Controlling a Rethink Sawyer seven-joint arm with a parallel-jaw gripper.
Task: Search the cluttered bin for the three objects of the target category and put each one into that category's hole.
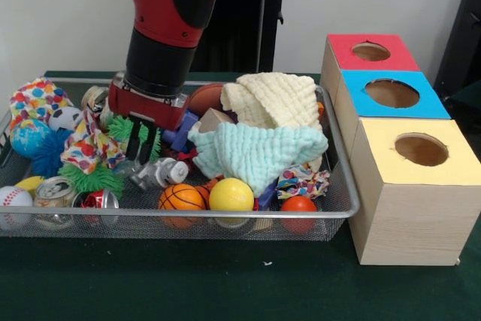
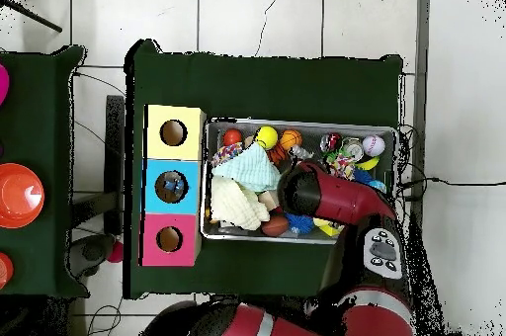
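The wire-mesh bin is full of toys, balls and cloths. One see-through crumpled bottle with a white cap lies near the bin's middle front. My gripper reaches down into the bin at the bottle's left end, its two dark fingers a little apart and gripping it. I see no other bottle among the clutter. The blue-surround hole is the middle one in the wooden box right of the bin. In the overhead view the arm hides the gripper, and something pale shows inside the blue hole.
A cream cloth and a mint cloth are heaped at the bin's right. A basketball, a yellow ball and silver cans line the front. Red and yellow holes flank the blue one.
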